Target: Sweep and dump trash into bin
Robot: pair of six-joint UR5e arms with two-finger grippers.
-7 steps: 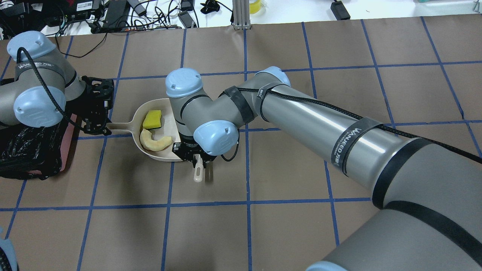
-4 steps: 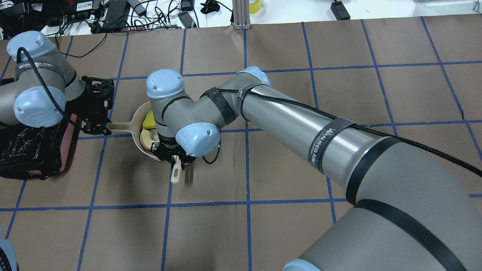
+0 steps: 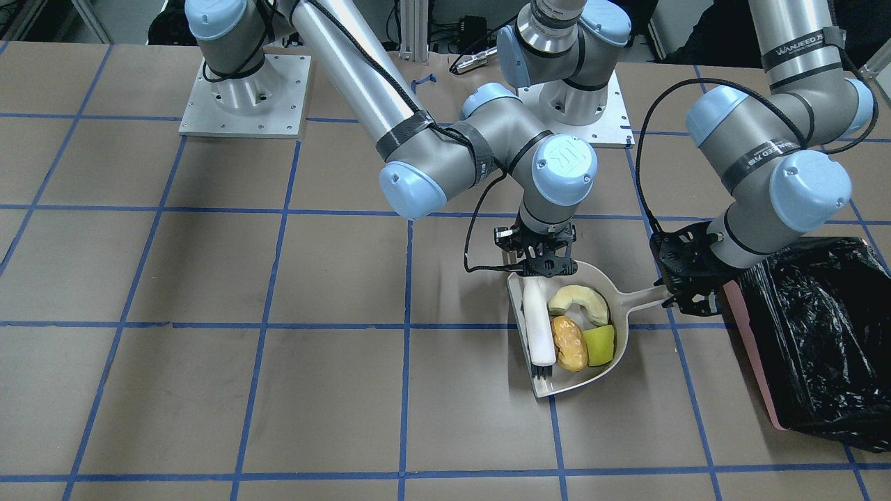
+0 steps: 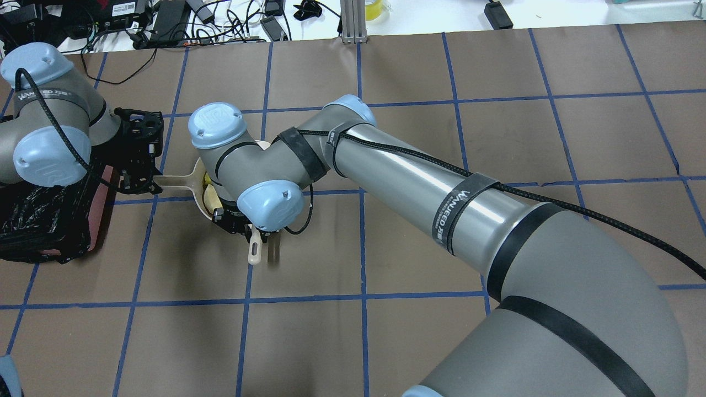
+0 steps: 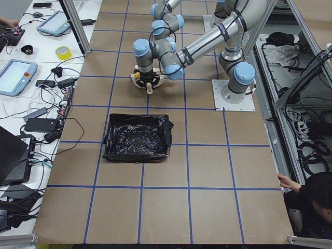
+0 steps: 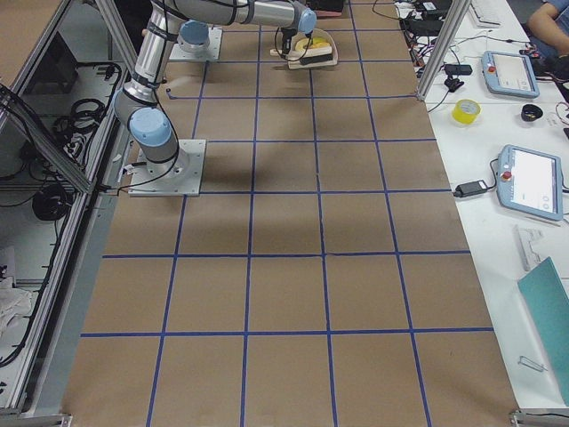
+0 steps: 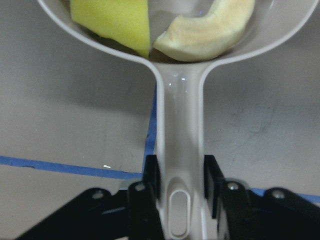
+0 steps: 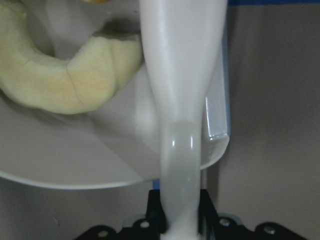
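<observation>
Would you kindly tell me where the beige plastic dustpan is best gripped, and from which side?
Grip the beige plastic dustpan by its slim straight handle, coming from above on the side of the pink bag-lined bin, as the left gripper does: the handle juts clear of the wide bowl, whose mouth the white brush occupies.

Brown table (image 3: pixel 139 278) with blue tape grid (image 3: pixel 209 208), white bench (image 6: pixel 498 133) holding tablets (image 6: pixel 532 182), yellow tape roll (image 6: pixel 466 111)
</observation>
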